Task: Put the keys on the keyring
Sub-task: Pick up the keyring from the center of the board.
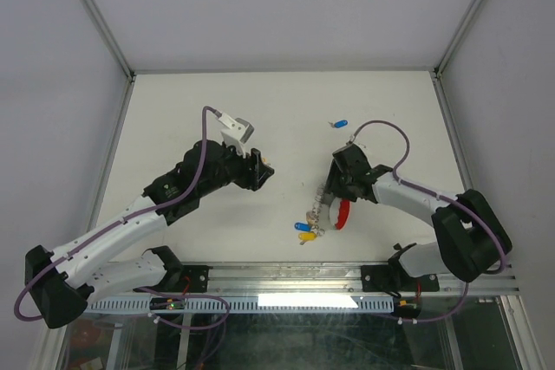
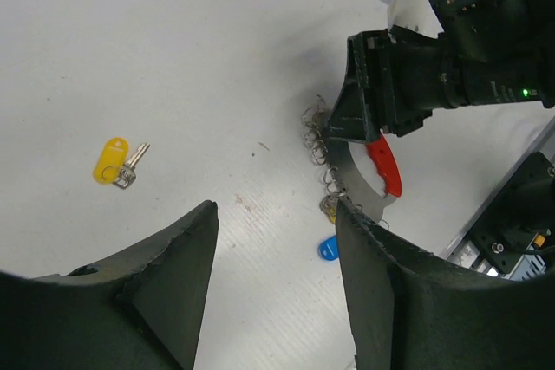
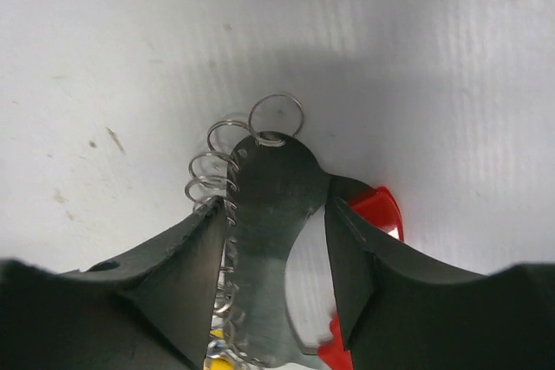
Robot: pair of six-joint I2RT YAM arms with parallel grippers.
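Note:
The keyring (image 1: 336,210), a grey metal plate with wire rings and a red strip (image 1: 343,213), lies right of centre. My right gripper (image 1: 332,190) is open around it; in the right wrist view the plate (image 3: 273,179) sits between the fingers of that gripper (image 3: 276,214), rings (image 3: 217,162) on the left, red strip (image 3: 378,210) on the right. A blue key (image 1: 302,225) and a yellow key (image 1: 305,236) lie at its near end. Another blue key (image 1: 340,123) lies farther back. My left gripper (image 1: 258,169) is open and empty (image 2: 276,214); a loose yellow key (image 2: 113,160) lies ahead of it to the left.
The white table (image 1: 173,127) has grey walls at the back and sides. A metal rail (image 1: 347,279) runs along the near edge. In the left wrist view the right arm's black wrist (image 2: 451,75) fills the upper right, over the keyring (image 2: 360,188).

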